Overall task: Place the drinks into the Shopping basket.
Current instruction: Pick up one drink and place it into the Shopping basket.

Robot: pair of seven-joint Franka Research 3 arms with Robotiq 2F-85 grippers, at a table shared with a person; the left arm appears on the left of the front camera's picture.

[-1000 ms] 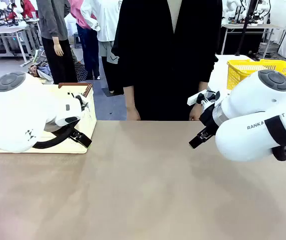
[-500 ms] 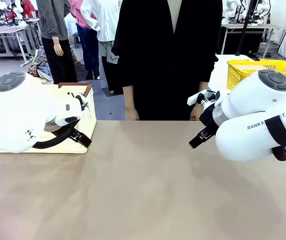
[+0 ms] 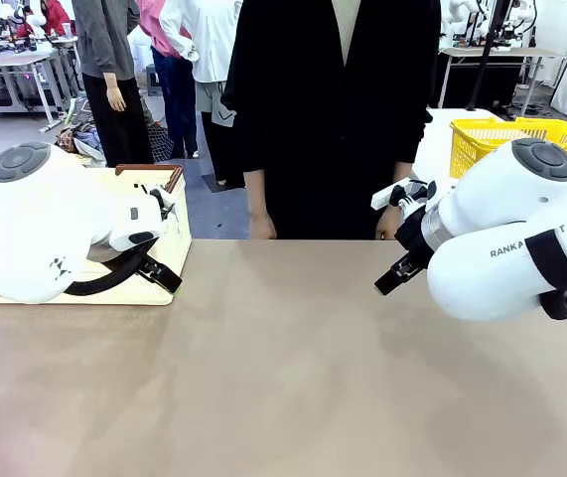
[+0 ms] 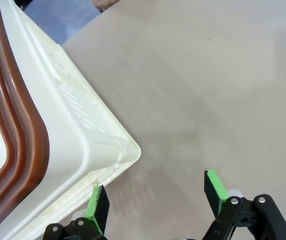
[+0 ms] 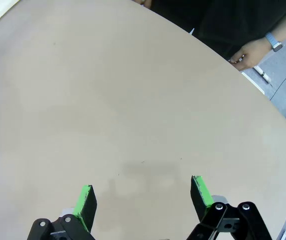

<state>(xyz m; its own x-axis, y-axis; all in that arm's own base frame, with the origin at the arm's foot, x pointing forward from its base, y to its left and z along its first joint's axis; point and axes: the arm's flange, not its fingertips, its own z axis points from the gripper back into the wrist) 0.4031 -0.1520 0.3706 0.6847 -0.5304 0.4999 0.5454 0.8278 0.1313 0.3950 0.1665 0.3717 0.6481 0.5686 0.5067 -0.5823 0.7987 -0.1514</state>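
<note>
Over the surface (image 3: 283, 368) we hold our left claw (image 4: 156, 194) and right claw (image 5: 144, 196) wide open and empty, likely ready for drinks; the basket (image 4: 77, 110) stands just beside the left one.

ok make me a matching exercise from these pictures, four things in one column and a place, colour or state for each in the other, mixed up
Things
1. Shopping basket
2. mesh basket
3. left end effector
4. person's hand

Place, colour or state
a. at the table's far edge, blue watch on its wrist
b. cream-white with a brown rim, on the table at the robot's left
c. open, beside a cream-white corner
d. bright yellow, far right, beyond the table

Pairs: 1-b, 2-d, 3-c, 4-a
</note>
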